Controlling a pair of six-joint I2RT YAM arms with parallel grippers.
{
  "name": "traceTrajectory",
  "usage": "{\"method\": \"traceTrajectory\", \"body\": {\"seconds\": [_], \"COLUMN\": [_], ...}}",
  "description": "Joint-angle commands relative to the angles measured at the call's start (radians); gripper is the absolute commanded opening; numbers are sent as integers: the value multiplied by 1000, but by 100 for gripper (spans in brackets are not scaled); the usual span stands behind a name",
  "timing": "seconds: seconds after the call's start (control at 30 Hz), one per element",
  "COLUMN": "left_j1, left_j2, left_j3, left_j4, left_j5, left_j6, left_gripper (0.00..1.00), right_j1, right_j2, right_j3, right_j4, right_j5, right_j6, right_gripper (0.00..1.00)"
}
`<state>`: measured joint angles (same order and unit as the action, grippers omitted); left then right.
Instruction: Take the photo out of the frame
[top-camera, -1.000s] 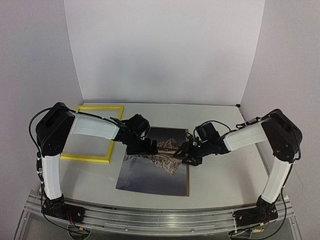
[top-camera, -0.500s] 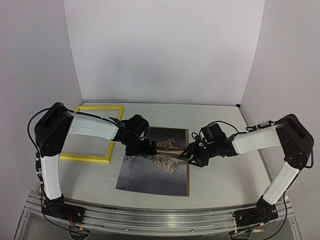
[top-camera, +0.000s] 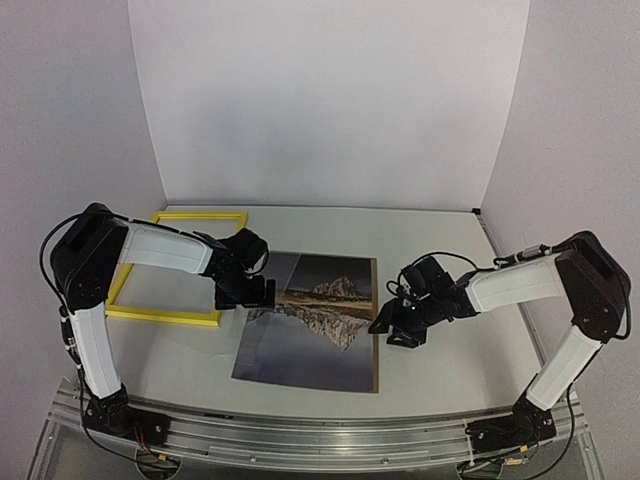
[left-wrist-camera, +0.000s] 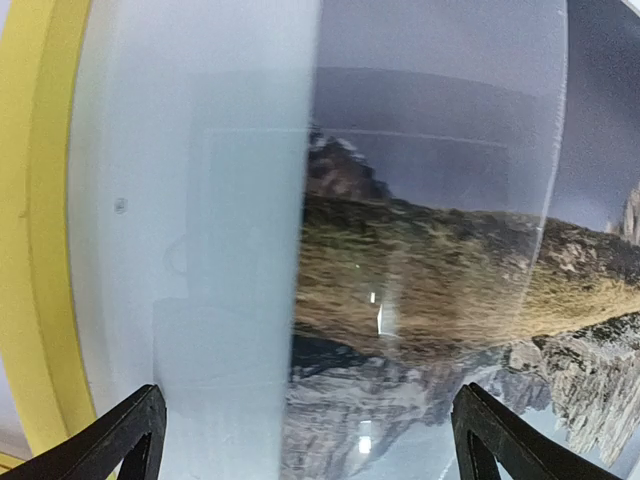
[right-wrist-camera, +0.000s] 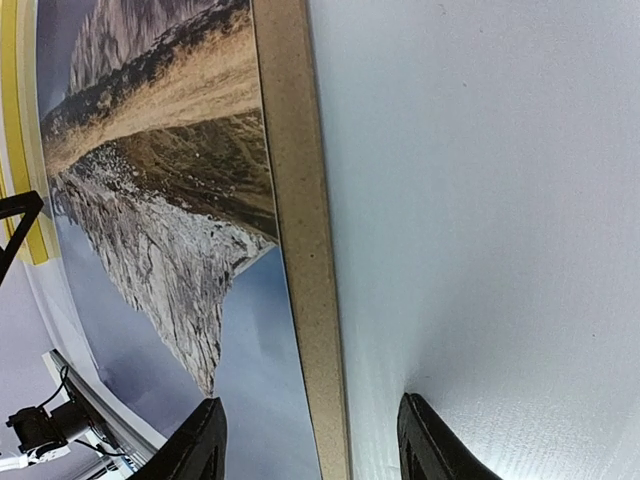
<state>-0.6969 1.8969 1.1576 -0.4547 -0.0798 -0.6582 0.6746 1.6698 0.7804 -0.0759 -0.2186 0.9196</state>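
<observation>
The thin print of snowy mountains over dark water (top-camera: 305, 340) lies flat on the white table (top-camera: 450, 370). It is not inside the thin bright yellow picture frame (top-camera: 165, 316), which lies just beside it on the left. A plain brown cardboard sheet (right-wrist-camera: 300, 250) lies under the print and shows as a strip along its right side.

The left gripper (left-wrist-camera: 300, 440) is spread wide and holds nothing. It hangs low over the print's left edge. The right gripper (right-wrist-camera: 312, 445) is about half spread, with one finger on each side of the cardboard strip, and it holds nothing either.

What could go wrong? The print is thin and smooth, so a finger pressing down could bend it or make it slide. The right fingers could grab the stiff cardboard along with the print, because the two edges sit so close together. The left arm could bump the light frame and push it.

The print looks shiny. The cardboard looks dull and rough. The table is smooth.
</observation>
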Motion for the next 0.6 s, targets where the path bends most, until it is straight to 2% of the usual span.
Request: {"method": "traceTrajectory", "body": {"seconds": [0.0, 0.23, 0.33, 0.43, 0.57], "left_j1": [26, 20, -50, -149, -205], "left_j2": [-11, -144, -164, -92, 70], "left_j3": [-64, -42, 10, 116, 238], "left_j4": [-47, -100, -183, -285, -373], "left_j5": [21, -53, -183, -293, -343], "left_j6": [-19, -13, -14, -4, -6], "left_gripper": [100, 100, 100, 100, 100], "right_j1": [17, 57, 79, 89, 117], "right_j2": [38, 61, 67, 67, 92], "right_j3": [58, 147, 182, 192, 226], "right_j4": [-48, -197, -263, -279, -284], "right_j5": [18, 160, 253, 294, 328], "right_j6": [-25, -92, -110, -124, -160], "right_gripper": [55, 53, 53, 53, 53]}}
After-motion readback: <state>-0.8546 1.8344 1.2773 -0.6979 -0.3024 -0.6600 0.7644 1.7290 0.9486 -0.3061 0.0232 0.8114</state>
